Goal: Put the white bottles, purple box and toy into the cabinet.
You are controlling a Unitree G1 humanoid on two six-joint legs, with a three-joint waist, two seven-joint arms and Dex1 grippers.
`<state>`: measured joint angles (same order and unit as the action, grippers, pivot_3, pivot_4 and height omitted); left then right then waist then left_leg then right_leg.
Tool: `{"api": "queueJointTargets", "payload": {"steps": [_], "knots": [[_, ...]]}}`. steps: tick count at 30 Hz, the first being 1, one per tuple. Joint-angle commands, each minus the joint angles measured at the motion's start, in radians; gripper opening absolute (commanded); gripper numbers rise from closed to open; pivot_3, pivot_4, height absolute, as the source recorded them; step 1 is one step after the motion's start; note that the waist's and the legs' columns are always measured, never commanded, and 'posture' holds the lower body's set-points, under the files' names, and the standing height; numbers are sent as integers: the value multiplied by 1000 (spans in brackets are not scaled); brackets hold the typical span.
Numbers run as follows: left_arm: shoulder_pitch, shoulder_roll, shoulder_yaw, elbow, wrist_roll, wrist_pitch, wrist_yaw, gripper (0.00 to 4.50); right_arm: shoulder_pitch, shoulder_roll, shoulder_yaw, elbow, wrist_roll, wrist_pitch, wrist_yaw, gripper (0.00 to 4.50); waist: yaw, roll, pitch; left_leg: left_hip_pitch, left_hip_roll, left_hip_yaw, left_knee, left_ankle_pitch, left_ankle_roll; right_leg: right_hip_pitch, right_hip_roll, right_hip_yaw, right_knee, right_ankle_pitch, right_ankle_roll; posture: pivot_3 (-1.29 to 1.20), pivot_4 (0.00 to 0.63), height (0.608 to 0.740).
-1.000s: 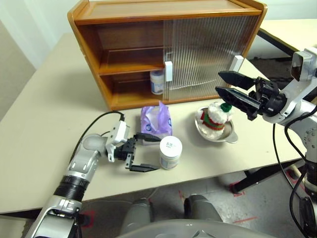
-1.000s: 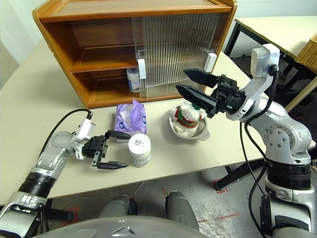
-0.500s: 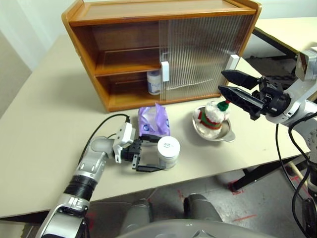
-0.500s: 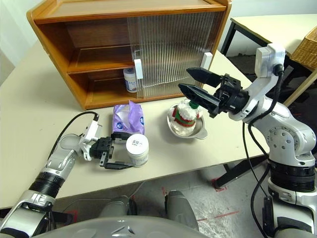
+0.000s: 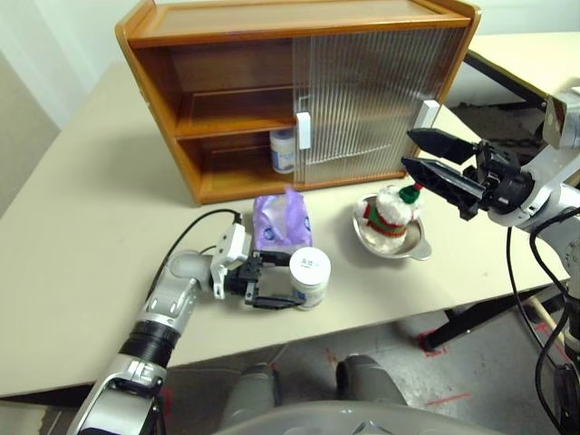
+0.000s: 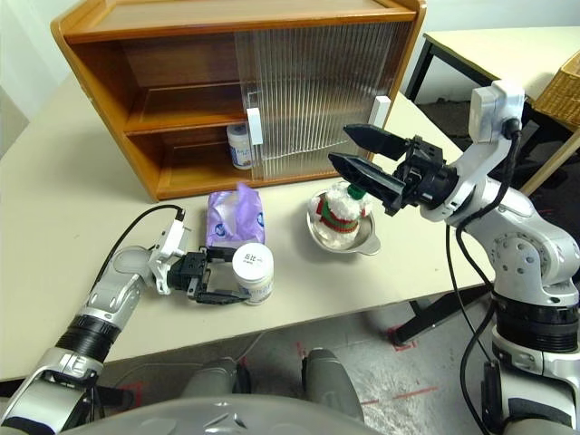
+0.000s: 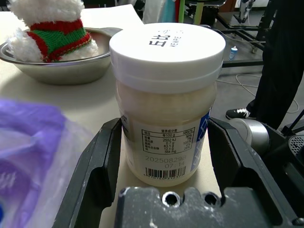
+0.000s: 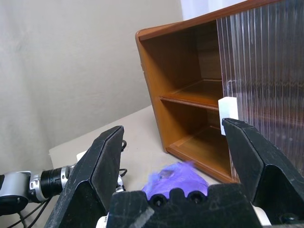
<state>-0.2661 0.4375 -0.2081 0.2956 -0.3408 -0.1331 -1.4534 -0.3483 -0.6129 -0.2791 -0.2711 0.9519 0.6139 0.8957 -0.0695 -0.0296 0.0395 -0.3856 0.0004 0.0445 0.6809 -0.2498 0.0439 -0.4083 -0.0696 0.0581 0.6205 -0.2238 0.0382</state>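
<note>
Between the left gripper's (image 5: 272, 283) spread fingers stands the upright white bottle (image 5: 309, 277), purple box (image 5: 281, 220) at its eleven o'clock; right gripper (image 5: 437, 159) hangs wide open.

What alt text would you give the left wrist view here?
A white bottle with a wide screw lid stands on the table between the left gripper's two black fingers, which bracket its sides. Behind it sits a metal dish holding the plush toy, with the purple box beside the bottle.
</note>
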Motion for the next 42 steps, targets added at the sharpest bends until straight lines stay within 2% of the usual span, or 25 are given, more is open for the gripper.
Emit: {"api": "queueJointTargets", "payload": {"steps": [1, 7, 21, 31, 37, 42], "knots": [[-1, 0, -5, -21, 1, 10, 4, 3046, 1, 1, -1, -4, -2, -7, 5, 4500, 0, 0, 0, 0, 0, 0, 0, 0, 0, 0, 0, 0, 0, 0, 0, -110, 0, 740], [-8, 0, 6, -47, -17, 27, 2, 3046, 0, 5, 5, 4, -8, -13, 10, 4500, 0, 0, 0, 0, 0, 0, 0, 0, 0, 0, 0, 0, 0, 0, 0, -105, 0, 740], [-21, 40, 81, -245, -120, 187, 62, 3046, -21, 31, 26, 36, -32, -24, 31, 4500, 2, 0, 0, 0, 0, 0, 0, 0, 0, 0, 0, 0, 0, 0, 0, -72, 0, 740], [-107, 52, 288, -113, -178, 305, 265, 3046, -36, 46, 37, 58, -43, -30, 45, 4500, 6, 0, 0, 0, 0, -1, 0, 2, 3, 0, 1, 0, 0, 0, 1, -51, 0, 740], [-160, 59, 366, -20, -151, 309, 387, 3046, -40, 54, 43, 55, -44, -30, 44, 4500, 11, -1, 0, -1, 0, -2, 0, 1, 2, 0, 1, 0, 0, 0, 2, -51, 0, 740], [-197, 50, 384, 55, -109, 282, 470, 3046, -36, 56, 43, 46, -43, -28, 41, 4500, 13, -1, 0, -1, 0, -2, 0, 0, 0, 0, 1, 0, 0, 0, 2, -54, 0, 740]]}}
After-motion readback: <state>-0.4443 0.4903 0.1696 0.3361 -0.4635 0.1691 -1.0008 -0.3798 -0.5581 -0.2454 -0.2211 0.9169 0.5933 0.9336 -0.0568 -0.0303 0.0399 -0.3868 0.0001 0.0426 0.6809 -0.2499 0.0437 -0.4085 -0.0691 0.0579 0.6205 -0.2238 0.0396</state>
